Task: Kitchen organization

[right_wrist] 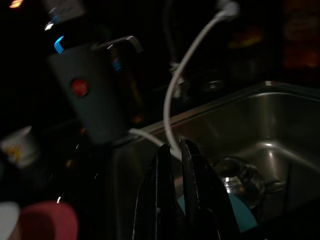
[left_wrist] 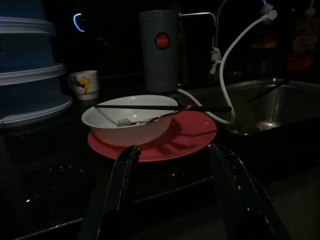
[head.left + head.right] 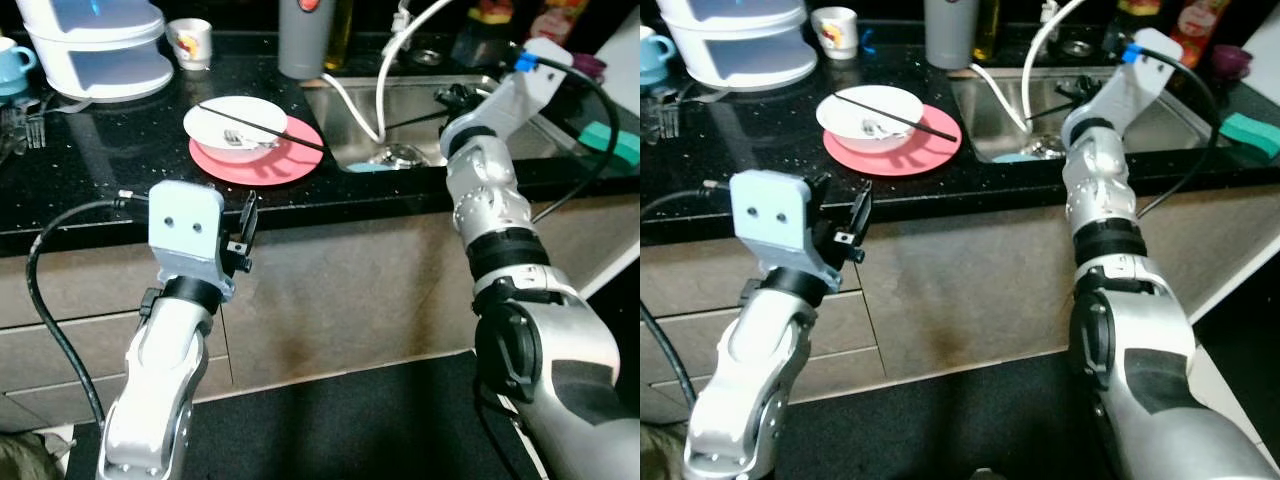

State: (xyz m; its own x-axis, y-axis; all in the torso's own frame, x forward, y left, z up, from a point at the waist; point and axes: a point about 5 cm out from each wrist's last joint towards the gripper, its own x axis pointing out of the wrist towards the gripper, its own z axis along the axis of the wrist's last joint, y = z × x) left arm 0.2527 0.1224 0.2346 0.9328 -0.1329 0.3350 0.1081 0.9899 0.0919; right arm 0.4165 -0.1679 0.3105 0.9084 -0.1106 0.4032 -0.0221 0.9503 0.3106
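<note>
- You are holding the left end effector (image 3: 244,238) just in front of the counter (image 3: 120,190) edge, its fingers spread wide and gripping nothing.
- The white bowl (image 3: 236,121) is sitting on the red plate (image 3: 262,155), close to that edge; a fork (image 3: 243,140) is lying inside it and a black chopstick (image 3: 262,127) is resting across its rim.
- Risk: if you are lifting the bowl, the loose chopstick is likely rolling off.
- The right end effector (image 1: 172,165) is reaching over the sink (image 3: 425,120), fingers closed together and empty, close to the white hose (image 3: 385,70).
- Risk: that arm is liable to snag the hose.
</note>
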